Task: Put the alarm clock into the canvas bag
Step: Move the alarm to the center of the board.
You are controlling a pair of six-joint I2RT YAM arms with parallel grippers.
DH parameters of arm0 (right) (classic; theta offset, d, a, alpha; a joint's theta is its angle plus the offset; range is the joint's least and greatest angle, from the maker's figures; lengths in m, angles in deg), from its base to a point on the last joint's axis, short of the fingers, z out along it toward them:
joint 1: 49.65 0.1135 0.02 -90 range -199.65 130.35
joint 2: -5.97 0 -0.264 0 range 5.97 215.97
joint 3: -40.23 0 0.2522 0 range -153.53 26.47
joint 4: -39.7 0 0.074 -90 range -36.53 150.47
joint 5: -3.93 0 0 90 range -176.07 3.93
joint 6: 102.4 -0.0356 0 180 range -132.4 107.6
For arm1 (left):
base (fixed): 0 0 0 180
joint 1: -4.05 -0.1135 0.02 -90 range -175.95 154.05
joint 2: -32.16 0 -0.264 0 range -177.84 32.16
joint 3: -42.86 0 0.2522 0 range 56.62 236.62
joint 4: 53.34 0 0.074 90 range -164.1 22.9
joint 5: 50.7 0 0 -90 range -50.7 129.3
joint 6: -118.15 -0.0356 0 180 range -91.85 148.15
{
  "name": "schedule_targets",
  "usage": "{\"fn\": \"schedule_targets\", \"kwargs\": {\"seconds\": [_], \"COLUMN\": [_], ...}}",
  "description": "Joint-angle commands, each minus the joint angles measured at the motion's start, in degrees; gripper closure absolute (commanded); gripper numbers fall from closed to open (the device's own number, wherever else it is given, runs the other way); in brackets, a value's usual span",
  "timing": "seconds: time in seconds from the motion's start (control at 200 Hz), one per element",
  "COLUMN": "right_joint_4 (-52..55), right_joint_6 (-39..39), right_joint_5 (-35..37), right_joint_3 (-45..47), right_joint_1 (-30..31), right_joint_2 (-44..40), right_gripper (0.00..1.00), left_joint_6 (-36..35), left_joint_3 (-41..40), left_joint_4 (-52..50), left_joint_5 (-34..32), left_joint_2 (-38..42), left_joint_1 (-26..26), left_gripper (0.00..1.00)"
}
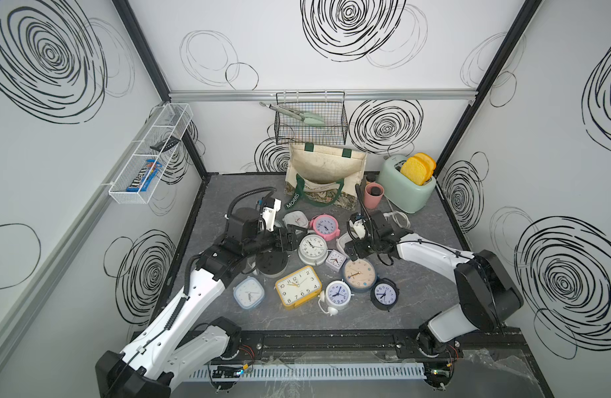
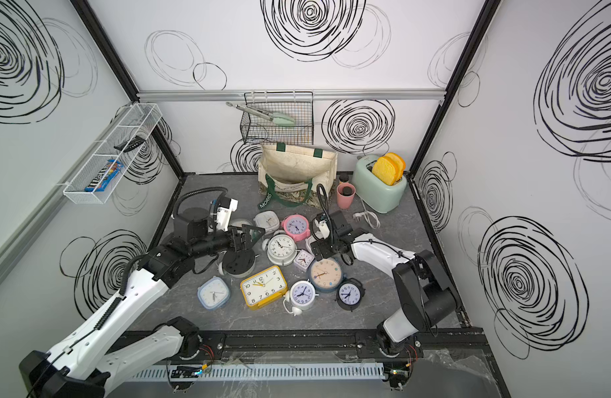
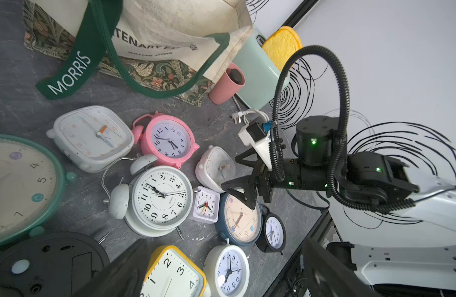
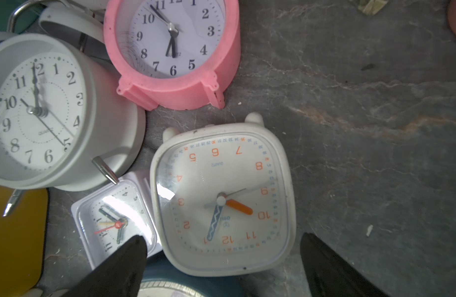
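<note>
Right gripper point(image 4: 223, 246), jaws wide and empty, hovers just above a white square alarm clock point(image 4: 221, 198) lying face-up, left gripper point(image 1: 295, 233) likewise wide nearby, and the canvas bag point(image 1: 326, 172) beyond them looks empty, so grasping, carrying and dropping all seem left.

The left arm point(image 1: 193, 296) stretches forward and inward, wrist level; the left gripper point(image 2: 253, 233) points toward the right arm point(image 1: 431, 249), jaws spread wide, holding nothing; the right arm bends inward, wrist tipped down; the right gripper point(image 3: 229, 171) hangs low, jaws equally wide, gripping nothing.
</note>
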Motion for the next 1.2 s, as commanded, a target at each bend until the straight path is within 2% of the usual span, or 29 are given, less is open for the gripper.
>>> {"fn": "schedule_targets", "kwargs": {"seconds": [0.0, 0.66, 0.821, 0.991, 1.191], "right_joint_4": [-1.9, -1.1, -0.8, 1.0, 8.8], "right_joint_6": [1.9, 4.9, 4.9, 4.2, 1.6], "right_joint_5": [0.2, 3.2, 2.0, -2.5, -3.9], "right_joint_3": [-0.3, -4.3, -5.3, -7.4, -13.8], "right_joint_1": [0.6, 0.1, -0.5, -1.3, -1.3], "right_joint_2": [0.1, 8.0, 10.0, 12.6, 19.5], "right_gripper": [0.03, 0.03, 0.02, 0.03, 0.03], "left_joint_6": [-2.1, -2.8, -2.3, -2.2, -1.7], "left_joint_3": [-1.5, -3.8, -4.1, -4.2, -4.4], "left_joint_4": [2.7, 2.1, 3.0, 3.4, 4.3], "left_joint_5": [1.7, 2.2, 2.8, 2.9, 3.2], "left_joint_2": [1.8, 4.0, 3.7, 3.5, 3.5], "left_joint_1": [0.3, 1.6, 1.6, 1.5, 1.5], "left_gripper": [0.04, 0.04, 0.04, 0.04, 0.04]}}
